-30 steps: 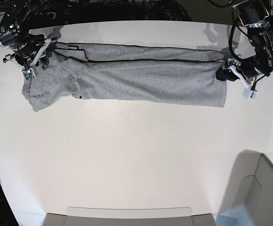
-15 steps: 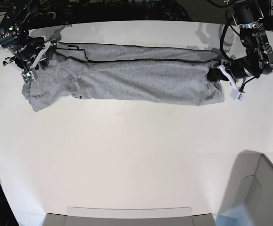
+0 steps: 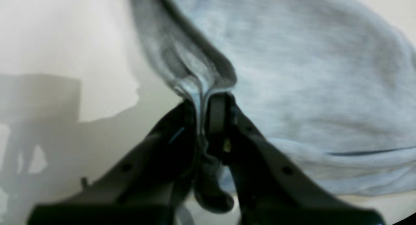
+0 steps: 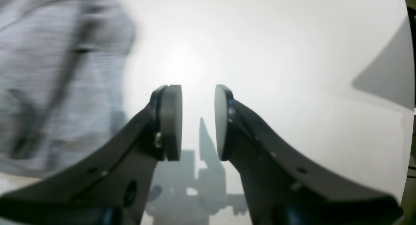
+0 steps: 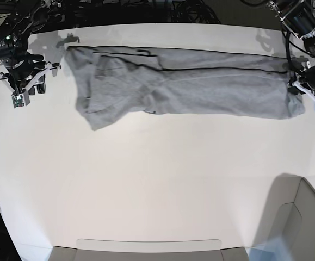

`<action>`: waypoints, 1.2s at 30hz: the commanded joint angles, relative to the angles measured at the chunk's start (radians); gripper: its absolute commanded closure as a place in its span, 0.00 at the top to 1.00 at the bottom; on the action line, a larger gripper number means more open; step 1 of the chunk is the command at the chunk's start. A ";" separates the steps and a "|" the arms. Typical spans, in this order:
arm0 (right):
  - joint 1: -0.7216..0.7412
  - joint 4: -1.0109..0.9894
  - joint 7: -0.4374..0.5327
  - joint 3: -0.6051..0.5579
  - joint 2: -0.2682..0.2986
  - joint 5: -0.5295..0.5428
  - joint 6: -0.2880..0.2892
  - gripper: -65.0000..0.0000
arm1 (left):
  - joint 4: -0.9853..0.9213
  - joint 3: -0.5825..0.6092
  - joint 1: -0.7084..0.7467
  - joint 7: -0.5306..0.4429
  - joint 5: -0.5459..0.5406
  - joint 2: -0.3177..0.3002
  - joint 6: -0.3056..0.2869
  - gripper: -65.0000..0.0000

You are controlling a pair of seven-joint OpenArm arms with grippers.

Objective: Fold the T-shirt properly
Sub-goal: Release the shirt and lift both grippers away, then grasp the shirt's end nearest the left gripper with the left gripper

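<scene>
The T-shirt's (image 5: 201, 89) right edge is clamped by the left gripper (image 3: 204, 103); the right gripper (image 4: 197, 121), jaws apart, is held beside bare table (image 5: 157, 185).

At lower centre of the frame the black left claw (image 3: 206, 121) pinches a bunched edge of the heather-grey cotton T-shirt (image 3: 292, 72), which spreads over the upper right. Pale worktop (image 3: 65, 39) fills the left, partly shadowed.

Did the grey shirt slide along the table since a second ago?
Yes. The heather-grey cotton T-shirt slid toward the white table's right edge in the base view, pulled by the left gripper.
</scene>
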 commanded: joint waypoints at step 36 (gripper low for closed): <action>0.013 0.011 0.014 0.000 0.016 0.005 0.011 0.27 | 0.678 0.675 0.182 -0.071 -0.024 0.382 0.337 0.00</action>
